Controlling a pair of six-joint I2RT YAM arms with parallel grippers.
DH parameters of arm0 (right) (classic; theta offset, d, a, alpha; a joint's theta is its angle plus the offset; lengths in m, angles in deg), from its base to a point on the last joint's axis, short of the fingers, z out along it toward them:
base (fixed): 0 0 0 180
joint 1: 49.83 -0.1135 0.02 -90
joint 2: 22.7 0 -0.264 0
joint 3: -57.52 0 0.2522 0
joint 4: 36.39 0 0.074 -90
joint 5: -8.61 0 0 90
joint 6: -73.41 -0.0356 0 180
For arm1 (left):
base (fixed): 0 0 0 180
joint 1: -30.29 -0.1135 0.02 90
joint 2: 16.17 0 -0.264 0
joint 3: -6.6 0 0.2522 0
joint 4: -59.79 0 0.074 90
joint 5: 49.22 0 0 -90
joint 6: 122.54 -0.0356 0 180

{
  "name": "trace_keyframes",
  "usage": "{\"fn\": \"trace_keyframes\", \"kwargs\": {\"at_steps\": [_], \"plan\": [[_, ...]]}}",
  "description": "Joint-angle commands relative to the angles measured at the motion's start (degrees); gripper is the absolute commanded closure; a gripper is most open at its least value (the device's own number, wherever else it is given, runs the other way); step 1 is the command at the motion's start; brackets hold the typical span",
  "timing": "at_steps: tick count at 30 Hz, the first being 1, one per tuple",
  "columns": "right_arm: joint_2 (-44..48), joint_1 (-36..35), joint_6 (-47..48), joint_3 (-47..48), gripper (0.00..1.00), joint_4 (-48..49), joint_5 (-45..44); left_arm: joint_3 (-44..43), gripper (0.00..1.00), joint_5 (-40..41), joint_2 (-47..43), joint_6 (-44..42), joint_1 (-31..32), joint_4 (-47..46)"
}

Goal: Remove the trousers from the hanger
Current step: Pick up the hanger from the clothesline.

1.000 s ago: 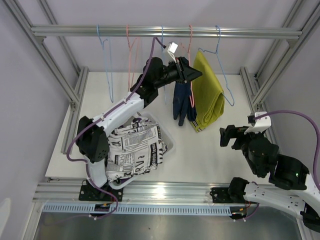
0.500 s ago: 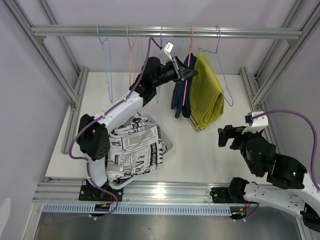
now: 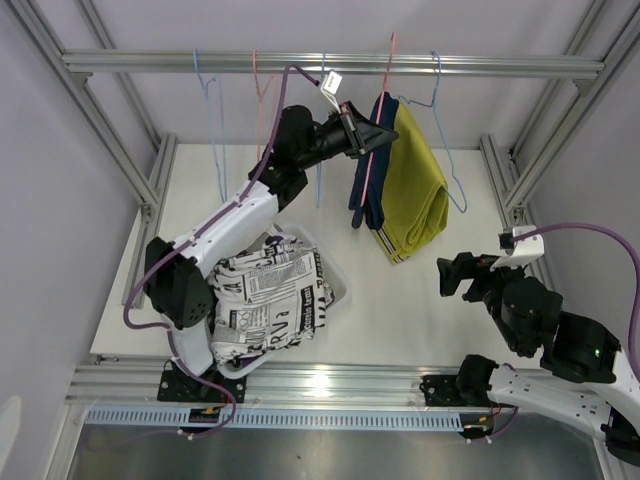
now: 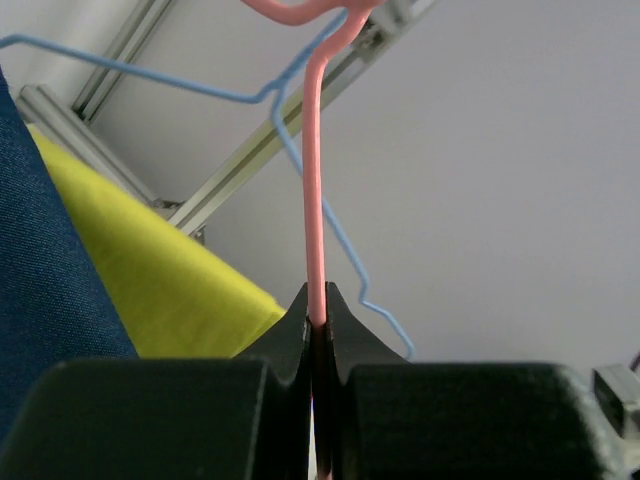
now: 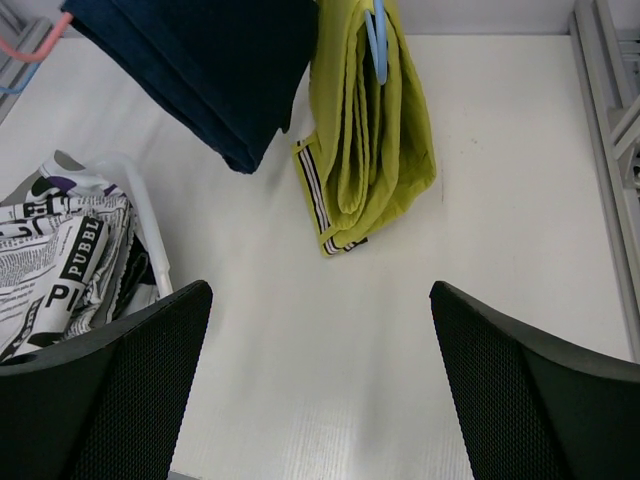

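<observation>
My left gripper (image 3: 378, 133) is shut on the wire of a pink hanger (image 3: 378, 120), high up by the rail; the wire sits pinched between its fingers in the left wrist view (image 4: 316, 210). The navy trousers (image 3: 367, 190) hang folded over that hanger and show at the wrist view's left edge (image 4: 45, 260). The mustard yellow trousers (image 3: 412, 190) with the striped waistband hang on a blue hanger (image 3: 445, 150) just to the right. My right gripper (image 3: 455, 275) is open and empty, well above the table, looking at both pairs (image 5: 365, 120).
A white basket (image 3: 335, 275) at the left holds the white trousers with black print (image 3: 270, 305). Empty blue and pink hangers (image 3: 215, 130) hang on the aluminium rail (image 3: 330, 63). Frame posts stand at both sides.
My left gripper has risen and tilted the pink hanger up, lifting the navy trousers toward the rail and against the yellow pair. The right arm barely moved.
</observation>
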Motion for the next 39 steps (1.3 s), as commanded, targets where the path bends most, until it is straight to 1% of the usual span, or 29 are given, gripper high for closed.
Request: {"fn": "trace_keyframes", "kwargs": {"at_steps": [1, 7, 14, 16, 18, 25, 29, 36, 39], "plan": [[1.3, 0.1, -1.1, -0.2, 0.05, 0.5, 0.2, -3.6, 0.99, -1.7, -8.1, -1.7, 0.4, -6.8], [0.5, 0.0, 0.1, 0.3, 0.06, 1.4, 1.4, 0.1, 0.99, -2.8, -14.0, -3.2, 0.6, -5.3], [-1.1, 0.1, 1.5, 0.8, 0.06, 3.6, 2.2, 5.4, 1.0, -2.1, -23.0, -5.5, 0.6, 1.8], [-1.5, 0.1, 1.8, 1.0, 0.05, 4.7, 3.3, 6.6, 1.0, -1.5, -25.9, -6.8, 0.6, 5.8], [-2.0, 0.1, 2.1, 1.0, 0.05, 5.5, 3.7, 6.7, 1.0, -1.1, -27.8, -8.3, 0.6, 8.4], [-5.8, 0.0, 2.8, 1.2, 0.05, 7.5, 4.9, 7.0, 1.0, 1.6, -36.1, -11.2, 0.6, 23.1], [-7.3, 0.1, 3.3, 1.8, 0.06, 10.1, 6.5, 8.2, 0.99, 4.0, -41.8, -12.7, 0.6, 26.9], [-11.9, 0.1, 3.9, 4.2, 0.07, 12.4, 9.2, 4.6, 1.0, 7.1, -46.0, -16.1, 0.6, 34.5], [-13.8, 0.1, 3.9, 4.8, 0.07, 13.2, 9.7, 5.2, 0.99, 8.4, -47.8, -16.9, 0.6, 35.9]]}}
